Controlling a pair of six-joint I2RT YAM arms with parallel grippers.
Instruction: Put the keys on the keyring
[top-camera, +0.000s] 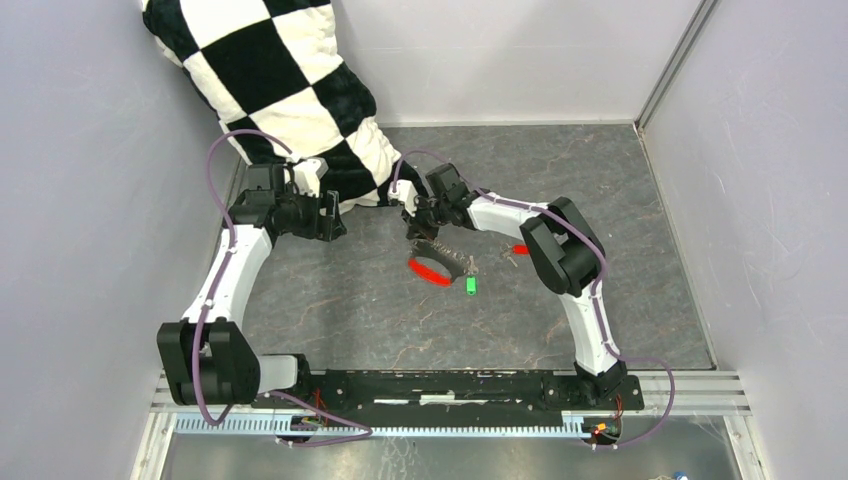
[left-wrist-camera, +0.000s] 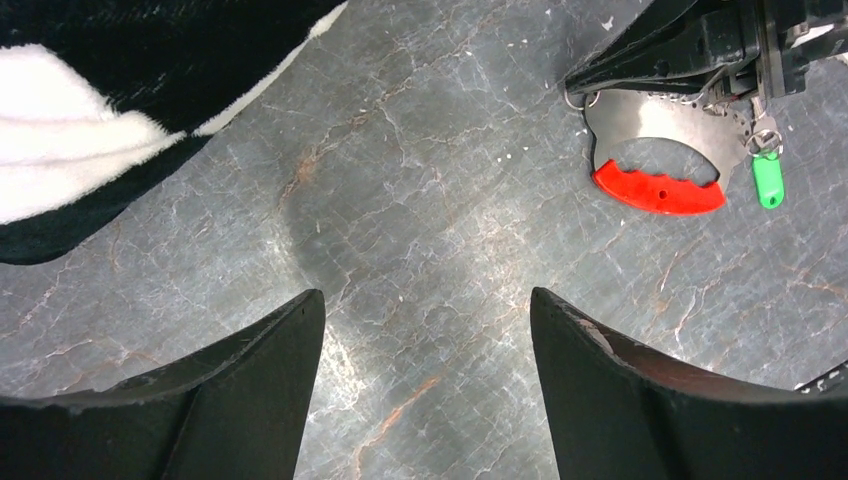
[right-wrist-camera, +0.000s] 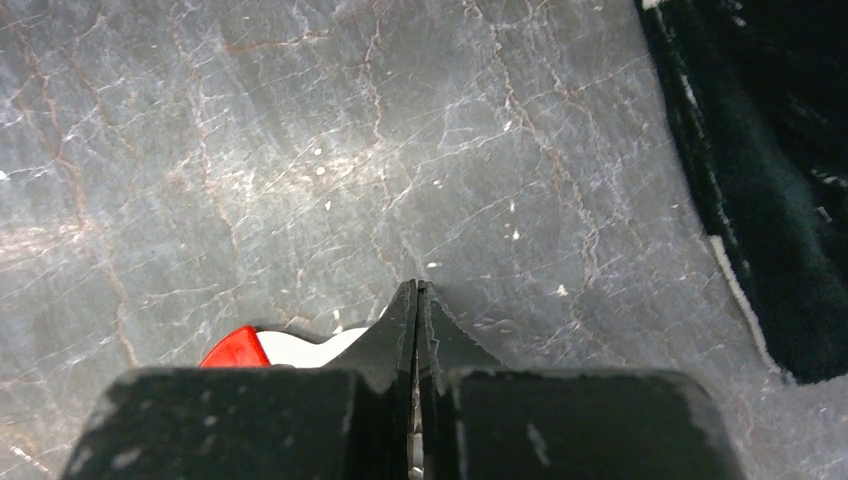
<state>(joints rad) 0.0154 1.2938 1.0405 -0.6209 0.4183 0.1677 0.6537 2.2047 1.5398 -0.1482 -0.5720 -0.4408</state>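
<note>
The keyring (top-camera: 440, 268) lies mid-table with its long red tag (left-wrist-camera: 660, 190) and small green tag (left-wrist-camera: 767, 180). My right gripper (top-camera: 425, 238) is down on the ring's far end. Its jaws (right-wrist-camera: 416, 285) are pressed together, a sliver of metal shows in the gap, and the red tag (right-wrist-camera: 232, 350) peeks out to their left. The keys lie to the right of the ring: a red-headed one (top-camera: 520, 249) with a plain silver one (top-camera: 506, 257) beside it. My left gripper (left-wrist-camera: 425, 295) hovers open over bare table left of the ring, holding nothing.
A black-and-white checkered cloth (top-camera: 290, 80) is bunched at the back left, close behind both grippers, and shows in the wrist views (left-wrist-camera: 90, 150) (right-wrist-camera: 760, 170). Grey walls enclose the table on the left, back and right.
</note>
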